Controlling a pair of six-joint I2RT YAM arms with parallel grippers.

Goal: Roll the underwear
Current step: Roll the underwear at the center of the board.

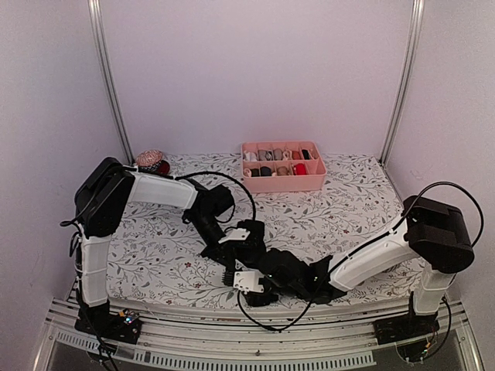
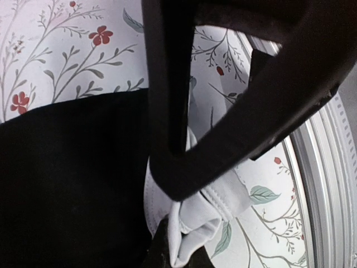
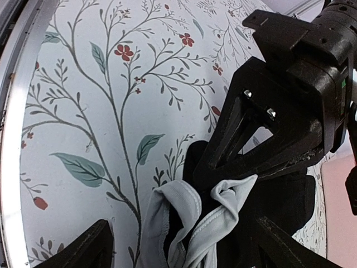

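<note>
Underwear [image 2: 72,184] seemingly in left tool [image 2: 177,187]

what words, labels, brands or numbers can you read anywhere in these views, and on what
No text can be read in any view.
The pale grey waistband of the black fabric briefs: no lettering shows.
The pink plastic divided tray: no label shows, and it is too small to tell more.

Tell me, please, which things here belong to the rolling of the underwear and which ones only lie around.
Belong to the job:
- black underwear with its pale waistband
- left gripper, shut on that waistband
- right gripper, open, close by

Only lying around:
- pink tray at the back, holding small rolled bundles
- reddish round thing at the back left
</note>
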